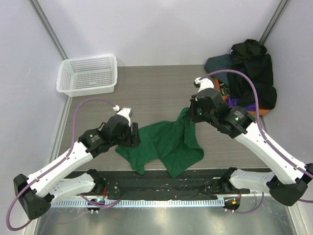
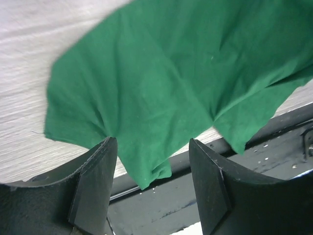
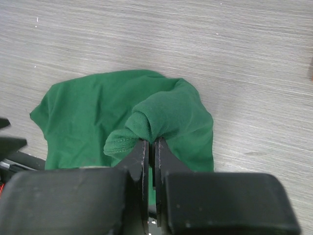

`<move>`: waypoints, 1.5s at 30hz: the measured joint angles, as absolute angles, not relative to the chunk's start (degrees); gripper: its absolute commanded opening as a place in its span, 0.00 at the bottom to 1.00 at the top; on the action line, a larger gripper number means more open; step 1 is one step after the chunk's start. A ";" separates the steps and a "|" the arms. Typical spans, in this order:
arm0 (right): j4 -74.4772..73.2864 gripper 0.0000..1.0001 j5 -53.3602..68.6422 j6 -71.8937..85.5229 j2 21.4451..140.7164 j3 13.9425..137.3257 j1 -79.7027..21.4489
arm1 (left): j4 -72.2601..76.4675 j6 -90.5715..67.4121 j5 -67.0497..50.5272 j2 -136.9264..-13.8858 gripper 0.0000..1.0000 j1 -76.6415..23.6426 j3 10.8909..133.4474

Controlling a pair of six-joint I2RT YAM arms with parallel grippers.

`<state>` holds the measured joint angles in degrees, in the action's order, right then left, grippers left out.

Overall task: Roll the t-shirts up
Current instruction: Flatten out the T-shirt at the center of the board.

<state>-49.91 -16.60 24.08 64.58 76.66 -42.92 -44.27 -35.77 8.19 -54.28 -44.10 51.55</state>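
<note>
A dark green t-shirt (image 1: 166, 144) lies crumpled on the table's near middle. My right gripper (image 1: 192, 113) is shut on a fold of the t-shirt's right edge (image 3: 156, 122) and holds that edge lifted above the table. My left gripper (image 1: 135, 135) is open at the shirt's left edge. In the left wrist view the green cloth (image 2: 171, 78) hangs just beyond the open fingers (image 2: 100, 181), a corner dangling between them without being pinched. More t-shirts, black and dark teal (image 1: 249, 68), are piled at the back right.
A white plastic mesh basket (image 1: 88, 74) stands at the back left. An orange tray (image 1: 264, 111) lies under the clothes pile at the back right. A black rail (image 1: 161, 183) runs along the table's near edge. Grey walls enclose the table.
</note>
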 measured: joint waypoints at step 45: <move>-51.77 0.01 -13.10 25.63 42.98 66.52 -36.25 | -66.17 -50.50 22.28 -49.50 0.00 -51.37 72.18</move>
